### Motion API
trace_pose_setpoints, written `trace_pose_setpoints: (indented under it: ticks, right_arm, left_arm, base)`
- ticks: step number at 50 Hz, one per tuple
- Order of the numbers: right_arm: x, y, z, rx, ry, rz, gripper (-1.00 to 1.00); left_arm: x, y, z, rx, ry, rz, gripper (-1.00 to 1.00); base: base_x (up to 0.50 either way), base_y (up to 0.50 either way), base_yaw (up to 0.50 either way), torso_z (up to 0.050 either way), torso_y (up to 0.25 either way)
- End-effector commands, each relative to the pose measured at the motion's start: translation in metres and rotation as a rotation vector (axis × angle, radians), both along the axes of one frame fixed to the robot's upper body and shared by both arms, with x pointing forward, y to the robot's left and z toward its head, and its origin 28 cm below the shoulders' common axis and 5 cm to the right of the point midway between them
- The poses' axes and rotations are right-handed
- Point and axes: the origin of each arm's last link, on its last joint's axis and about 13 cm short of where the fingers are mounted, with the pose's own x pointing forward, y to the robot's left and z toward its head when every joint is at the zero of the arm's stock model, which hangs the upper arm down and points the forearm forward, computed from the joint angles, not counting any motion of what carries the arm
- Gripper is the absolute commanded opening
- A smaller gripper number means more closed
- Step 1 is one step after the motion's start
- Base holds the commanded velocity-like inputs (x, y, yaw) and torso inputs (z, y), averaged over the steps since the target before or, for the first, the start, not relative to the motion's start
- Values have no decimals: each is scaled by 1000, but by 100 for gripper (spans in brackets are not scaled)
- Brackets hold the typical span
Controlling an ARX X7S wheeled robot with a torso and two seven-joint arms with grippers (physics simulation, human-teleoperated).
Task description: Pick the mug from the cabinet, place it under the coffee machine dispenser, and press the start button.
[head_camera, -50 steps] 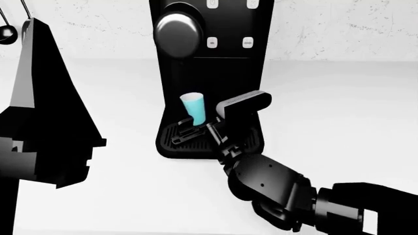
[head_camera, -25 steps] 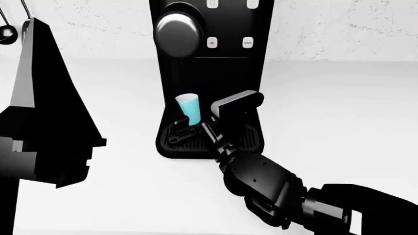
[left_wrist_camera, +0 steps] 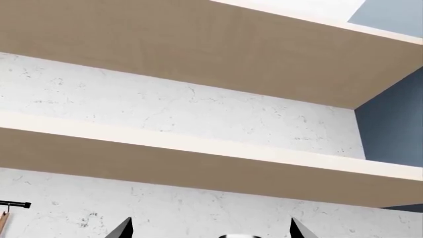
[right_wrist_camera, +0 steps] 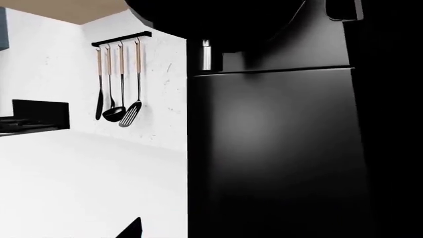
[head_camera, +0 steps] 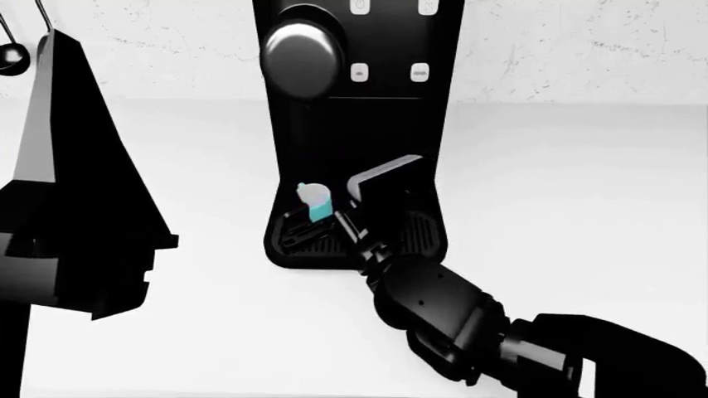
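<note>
The light turquoise mug (head_camera: 317, 204) is low over the ribbed drip tray (head_camera: 423, 237) of the black coffee machine (head_camera: 376, 124), right below the silver dispenser dome (head_camera: 301, 56). My right gripper (head_camera: 308, 221) is shut on the mug from the front; I cannot tell whether the mug touches the tray. White buttons (head_camera: 360, 72) show on the machine's front. The right wrist view shows the machine's black front (right_wrist_camera: 278, 148) and one fingertip (right_wrist_camera: 132, 229); the mug is out of it. My left gripper (left_wrist_camera: 210, 230) is open and empty, pointing at wall shelves.
The left arm (head_camera: 66, 207) is raised at the left of the head view. Kitchen utensils (right_wrist_camera: 121, 84) hang on a wall rail left of the machine, with a dark stove (right_wrist_camera: 33, 116) beyond. Wooden shelves (left_wrist_camera: 198, 163) run along the wall above.
My right gripper has carried the mug to the left and down, closer to the drip tray under the dispenser. The left arm has not moved.
</note>
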Motion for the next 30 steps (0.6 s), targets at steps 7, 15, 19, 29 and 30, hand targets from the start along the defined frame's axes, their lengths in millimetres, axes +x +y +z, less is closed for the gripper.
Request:
trace_pose_setpoints:
  ticks: [7,15,19,29,30]
  right_arm:
    - [2,-3,-3,-4,23,-38,100]
    - [-1,-5,1,3,11,-39,100]
    - [-2,-7,4,9,1,-44,100]
    - [-8,-11,20,16,-44,-54,100]
    - [-9,-11,21,16,-48,-54,100]
  left_arm:
    - [0,0,0,0,-2,1,100]
    - [-1,0,0,1,-3,0,100]
    - [-1,0,0,2,-2,0,100]
    - [-1,0,0,4,-3,0,100]
    - [-1,0,0,4,-3,0,100]
  base:
    - [0,0,0,0,0]
    - [0,0,0,0,0]
    - [0,0,0,0,0]
    - [0,0,0,0,0]
    - [0,0,0,0,0]
